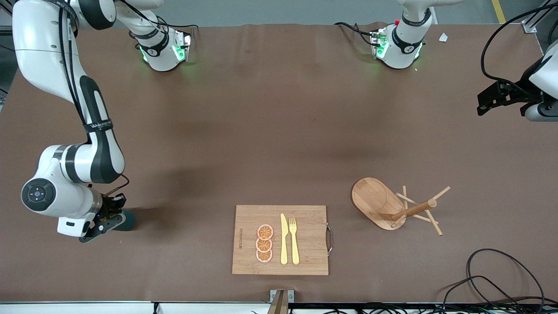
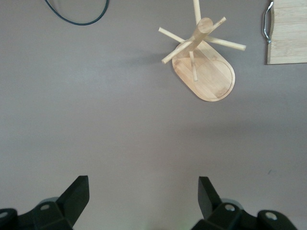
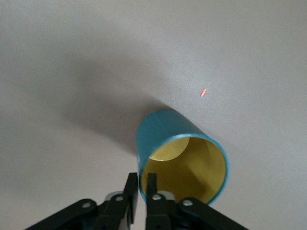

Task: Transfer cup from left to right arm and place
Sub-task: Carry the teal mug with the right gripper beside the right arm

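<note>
In the front view the cup (image 1: 127, 220) stands at the right arm's end of the bench (image 1: 279, 144); the left wrist view shows the left gripper (image 2: 143, 196) waiting with fingers spread; the right wrist view shows the right gripper (image 3: 143, 191) with fingers opening around its rim, so we should finish opening, then back away.

Teal cup (image 3: 182, 158), yellow inside, upright on table, rim between right claw's opening fingers.

Robot lab, draped table (image 1: 279, 131) (loose cables (image 1: 501, 279))
</note>
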